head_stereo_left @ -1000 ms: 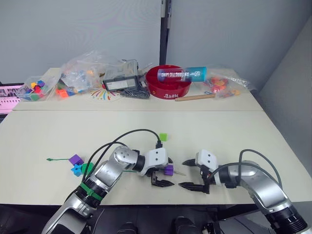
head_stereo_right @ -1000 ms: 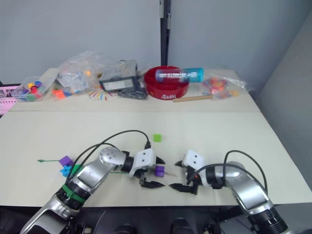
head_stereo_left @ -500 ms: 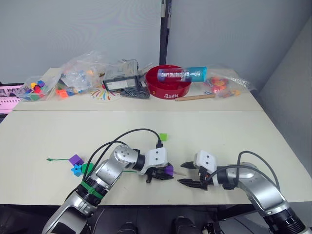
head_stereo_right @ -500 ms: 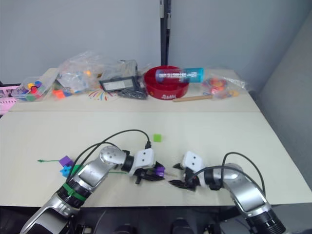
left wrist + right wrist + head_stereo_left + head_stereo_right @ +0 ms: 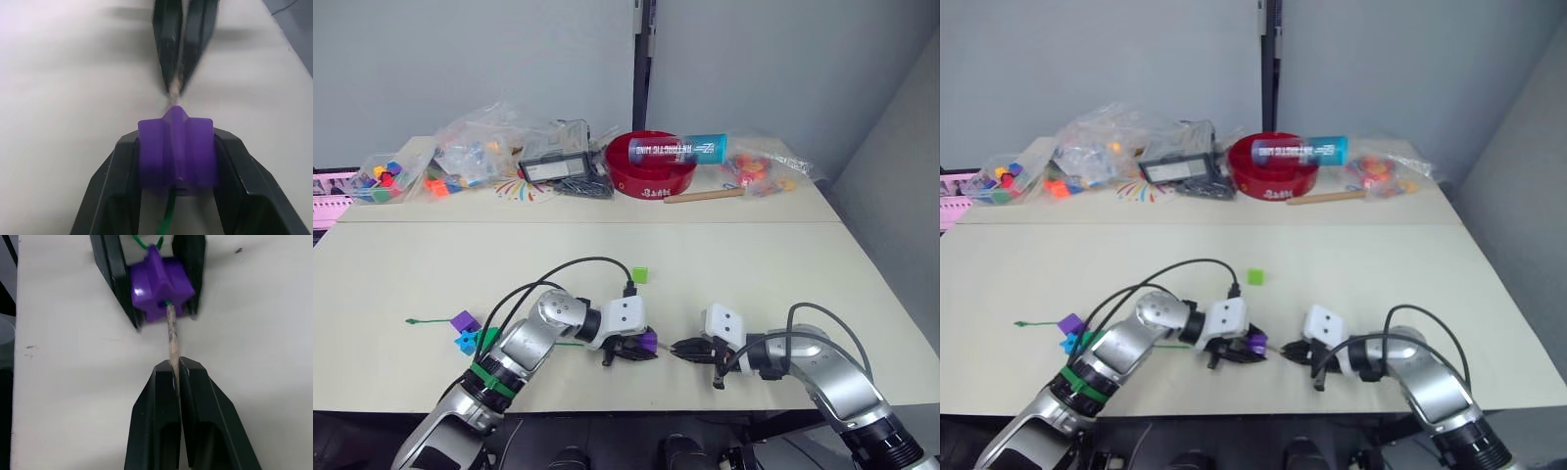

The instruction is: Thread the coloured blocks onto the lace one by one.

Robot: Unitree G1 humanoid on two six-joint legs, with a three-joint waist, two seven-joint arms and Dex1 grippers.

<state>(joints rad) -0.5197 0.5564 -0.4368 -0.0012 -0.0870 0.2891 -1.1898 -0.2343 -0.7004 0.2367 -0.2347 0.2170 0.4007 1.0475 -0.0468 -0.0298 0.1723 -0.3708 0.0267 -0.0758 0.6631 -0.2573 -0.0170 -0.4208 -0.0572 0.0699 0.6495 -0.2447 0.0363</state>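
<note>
A purple block (image 5: 177,154) sits clamped between the two fingers of my left gripper (image 5: 639,350), near the table's front edge. The lace (image 5: 171,328) passes through this block, and its pale stiff tip pokes out toward my right gripper (image 5: 175,369). That gripper is shut on the tip, a short way from the block. The green string trails left to its far end (image 5: 423,320). Another purple block (image 5: 464,320), a sky blue one (image 5: 467,342) and a darker green one (image 5: 489,336) lie together by my left forearm. Farther back, a light green block (image 5: 641,275) lies alone.
Along the back of the table stand a red bowl (image 5: 651,176) with a blue tube (image 5: 680,149) across it, a black device (image 5: 553,168), clear bags of toy pieces (image 5: 386,176) and a wooden stick (image 5: 705,196).
My left gripper closed on the purple block. My right gripper moved left toward the block and closed on the lace's pale tip.
</note>
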